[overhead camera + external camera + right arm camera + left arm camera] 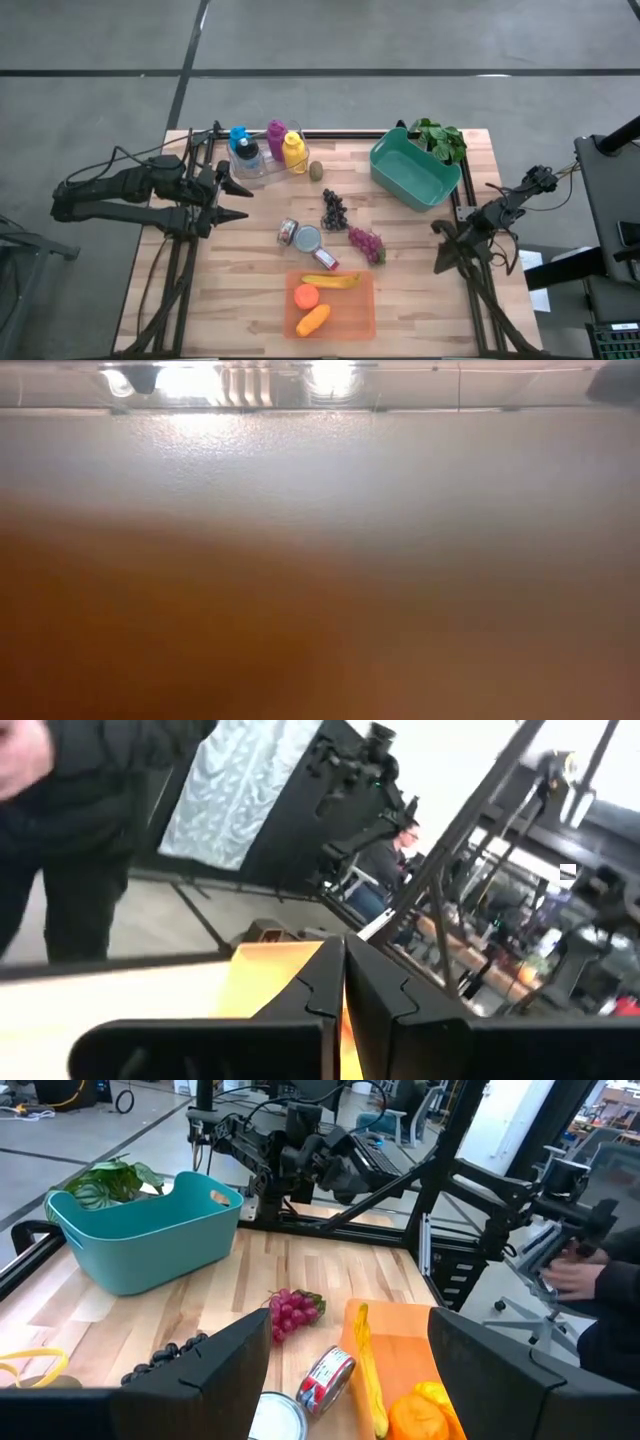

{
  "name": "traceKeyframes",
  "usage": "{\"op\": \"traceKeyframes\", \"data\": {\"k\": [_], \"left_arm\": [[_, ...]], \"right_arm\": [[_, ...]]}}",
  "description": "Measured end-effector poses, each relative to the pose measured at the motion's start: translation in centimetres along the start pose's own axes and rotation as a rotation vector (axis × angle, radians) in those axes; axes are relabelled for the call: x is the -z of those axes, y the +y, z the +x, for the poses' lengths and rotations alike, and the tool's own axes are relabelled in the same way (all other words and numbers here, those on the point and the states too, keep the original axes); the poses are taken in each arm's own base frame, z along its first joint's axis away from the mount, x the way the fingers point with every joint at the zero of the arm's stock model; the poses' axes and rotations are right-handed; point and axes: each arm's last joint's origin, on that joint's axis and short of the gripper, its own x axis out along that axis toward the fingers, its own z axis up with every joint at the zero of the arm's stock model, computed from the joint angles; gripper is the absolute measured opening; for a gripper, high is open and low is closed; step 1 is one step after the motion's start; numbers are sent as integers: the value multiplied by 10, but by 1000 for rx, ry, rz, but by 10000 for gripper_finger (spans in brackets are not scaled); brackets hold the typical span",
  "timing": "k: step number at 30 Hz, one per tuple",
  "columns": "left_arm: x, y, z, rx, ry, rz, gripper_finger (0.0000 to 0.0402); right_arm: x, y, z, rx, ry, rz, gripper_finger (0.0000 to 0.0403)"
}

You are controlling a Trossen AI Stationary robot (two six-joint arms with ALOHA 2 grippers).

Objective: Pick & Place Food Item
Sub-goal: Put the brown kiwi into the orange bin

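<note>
Centrally, orange tray (365, 318) holds banana (331, 281), carrot (313, 320); teal basin (414, 170) beyond.

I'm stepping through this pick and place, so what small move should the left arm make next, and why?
Probably ease the left end effector toward the red grapes. It hovers open and empty at the table's left, the grapes lie loose mid-table, and the teal bin looks empty. The right end effector is moving, shut.

In the low view we see almost nothing resolved: a blurred orange-brown mass (200, 640) fills the lower half of the picture, too soft to identify. Above it we note a pale grey, speckled surface (380, 470). Along the very top edge runs a bright strip with glare spots (330, 378) and faint upright lines; we cannot tell what these are
</note>
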Motion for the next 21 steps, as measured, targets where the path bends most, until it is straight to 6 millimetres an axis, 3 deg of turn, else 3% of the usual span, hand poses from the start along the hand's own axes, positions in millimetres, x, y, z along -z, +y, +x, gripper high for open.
{"op": "traceKeyframes", "data": {"k": [4, 10, 14, 21], "left_arm": [[0, 0, 0, 0, 0, 0, 275], [0, 0, 0, 0, 0, 0, 275], [0, 0, 0, 0, 0, 0, 275], [0, 0, 0, 0, 0, 0, 275]], "right_arm": [[1, 1, 0, -7, 13, -44, 8], [-3, -1, 0, 12, -31, 97, 8], [-15, -8, -1, 67, -157, 175, 8], [-39, -23, -12, 298, -400, 71, 8]]}}
